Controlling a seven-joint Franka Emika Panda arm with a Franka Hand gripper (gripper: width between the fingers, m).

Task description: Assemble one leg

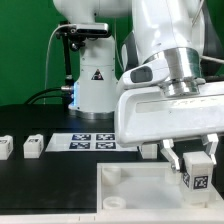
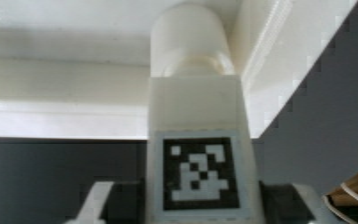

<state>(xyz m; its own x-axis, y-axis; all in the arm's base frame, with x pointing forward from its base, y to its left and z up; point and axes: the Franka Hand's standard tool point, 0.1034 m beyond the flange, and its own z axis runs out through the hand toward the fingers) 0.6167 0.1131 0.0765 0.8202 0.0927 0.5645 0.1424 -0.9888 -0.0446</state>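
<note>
Green cloth [image 1: 25,40] is hanging behind the scene on the exterior view's left, and a black tabletop [image 1: 30,175] is spreading out beneath it. On that surface the arm's white base [image 1: 92,85] is standing toward the back. The marker board [image 1: 92,141] is lying flat just in front of it. Two spare pegs [image 1: 33,146] [image 1: 5,148] are sitting side by side near the exterior view's left edge, well apart from the gripper. A large white square part [image 1: 140,205] is filling the foreground.

The gripper [image 1: 197,160] is hanging over the exterior view's right side of that square part. It is clenching the leg [image 1: 198,180] between its two fingers [image 1: 172,157]. The leg is sitting upright in the grasp, with its black-and-white tag [image 1: 198,182] facing the exterior camera. Whether its lower end is touching the square part cannot be told from this angle.

From the wrist view, the leg [image 2: 197,110] is running straight out from the gripper [image 2: 201,205], and its tag [image 2: 202,170] is facing the lens. The fingers [image 2: 105,203] are pressing against the leg from both sides. The leg's rounded far end is pointing toward the square part [image 2: 51,70], which is showing pale and blurred beyond it. The dark tabletop [image 2: 51,170] is showing on either side of the leg.
</note>
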